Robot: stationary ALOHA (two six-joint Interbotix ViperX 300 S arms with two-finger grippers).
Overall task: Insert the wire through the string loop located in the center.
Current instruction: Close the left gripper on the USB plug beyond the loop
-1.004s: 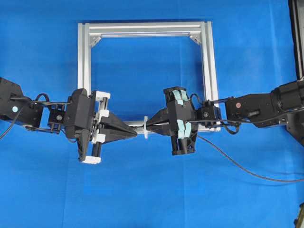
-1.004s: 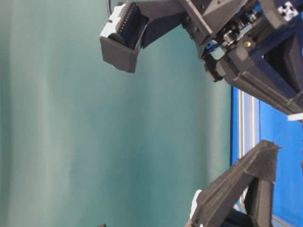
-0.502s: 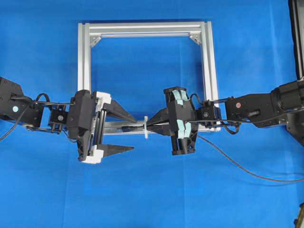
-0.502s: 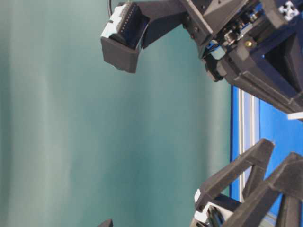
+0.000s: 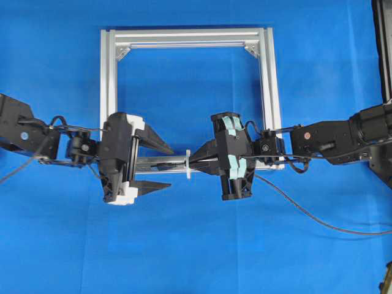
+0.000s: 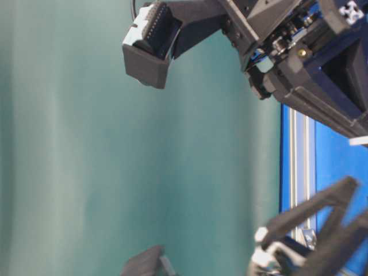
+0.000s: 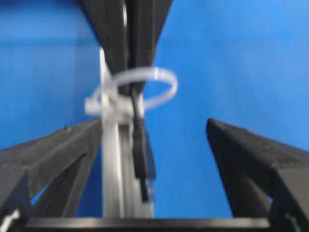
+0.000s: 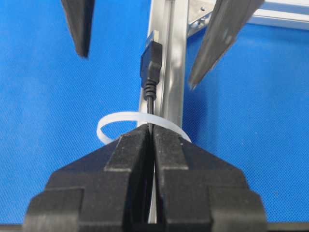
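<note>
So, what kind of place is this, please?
Probably a robotics lab test bench: two black arms, the left gripper and right gripper, work over a plain blue cloth with only a bare aluminium frame as fixture.

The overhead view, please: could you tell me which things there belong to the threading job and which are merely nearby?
Job:
- wire, plug already past the loop
- string loop
- right gripper, shut on the wire
- left gripper, open beyond the plug

Nearby:
- aluminium frame
- corner brackets
- blue mat
</note>
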